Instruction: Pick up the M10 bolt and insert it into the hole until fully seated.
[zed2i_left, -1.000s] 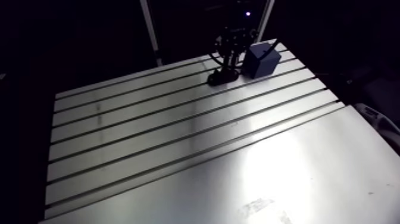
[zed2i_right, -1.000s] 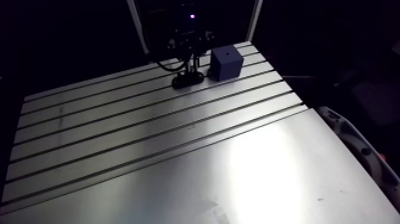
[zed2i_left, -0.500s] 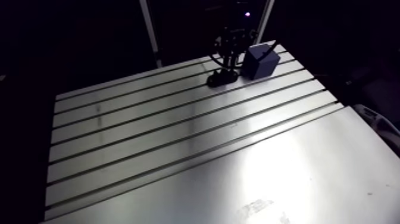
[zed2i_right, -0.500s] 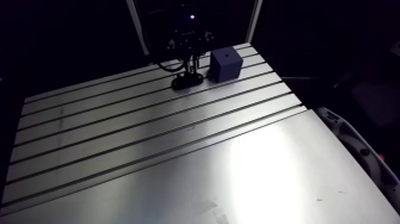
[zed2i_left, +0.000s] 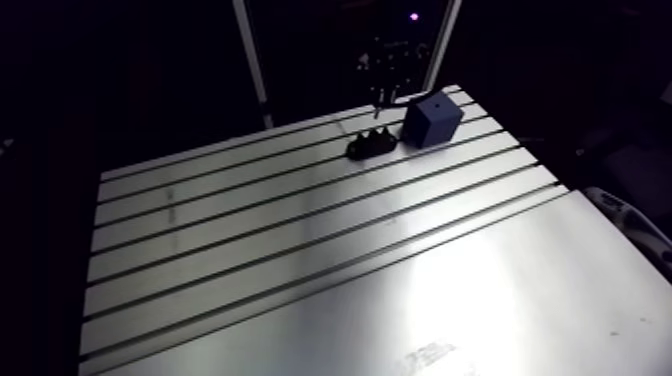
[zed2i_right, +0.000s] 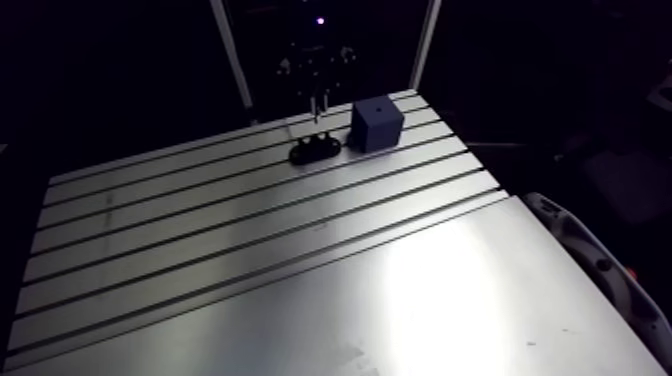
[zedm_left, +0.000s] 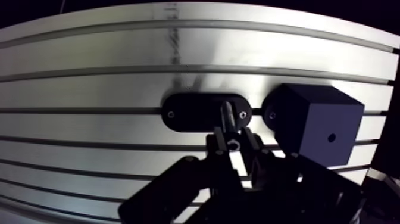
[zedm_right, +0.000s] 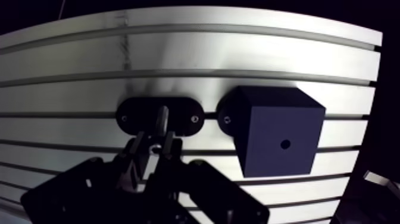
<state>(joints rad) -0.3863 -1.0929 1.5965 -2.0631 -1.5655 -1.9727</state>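
You find the gripper with its two fingers clamped on the M10 bolt, whose shank points down past the fingertips. In the arm view the bolt hangs above the black oval holder, apart from it, so the pick-up looks done. The insertion is left to do: the hole in the top face of the dark blue cube is empty. Taking the fingers' reach as twelve o'clock, the holder lies below the bolt at twelve. The cube stands just beside the holder at about three o'clock. The bolt likely needs to cross toward three o'clock, line up over the hole, then descend until seated.
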